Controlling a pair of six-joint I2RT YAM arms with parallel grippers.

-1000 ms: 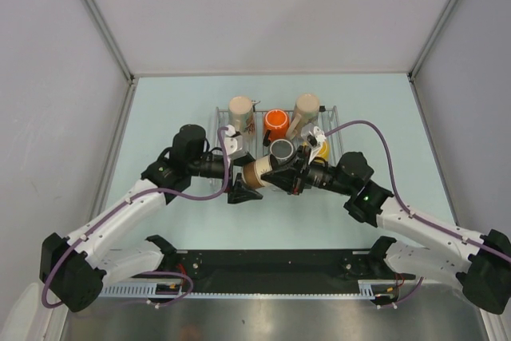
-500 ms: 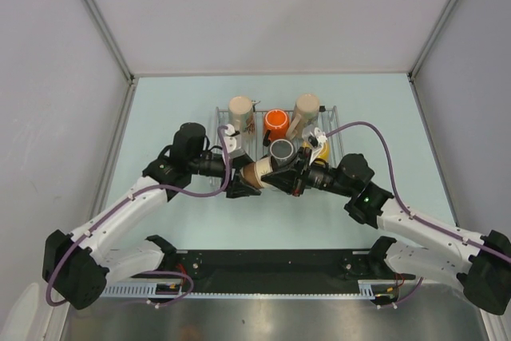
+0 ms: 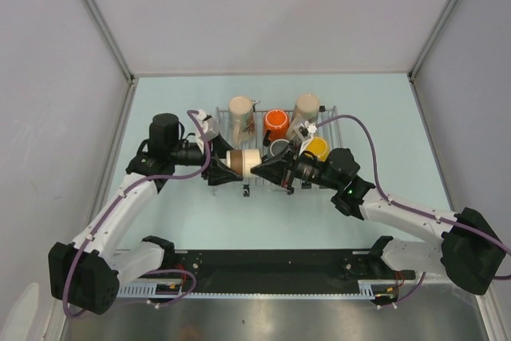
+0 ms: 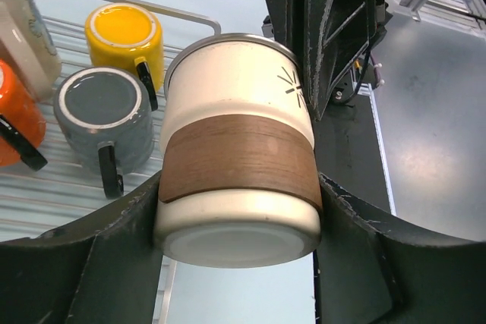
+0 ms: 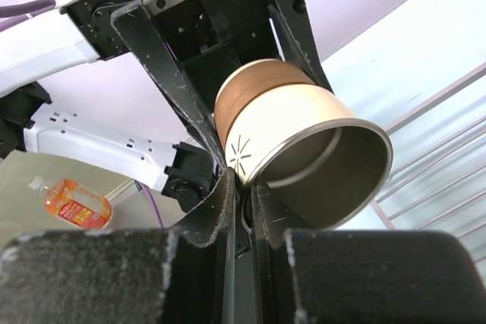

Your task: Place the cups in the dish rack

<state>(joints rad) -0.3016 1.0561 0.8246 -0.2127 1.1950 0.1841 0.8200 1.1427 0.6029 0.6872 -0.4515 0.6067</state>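
To the left, the left gripper (image 3: 230, 164) clasps the base end of the cream enamel mug with a brown band (image 3: 242, 161). The mug hangs on its side over the near-left part of the silver wire dish rack (image 3: 331, 111). The right gripper (image 3: 260, 168) is clenched on its steel rim. I'd have one claw let go before the other turns the mug mouth-down, clear of the dark grey mug (image 3: 279, 148) just beyond.

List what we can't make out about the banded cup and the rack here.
- Banded cup: no handle shows in any view, so whether it has one is unclear.
- Dish rack, near middle, top view: covered by the cup and the right gripper.
- Orange mug, left wrist view: cut off by the left edge.
- Cream mug, same view: likewise cut off.
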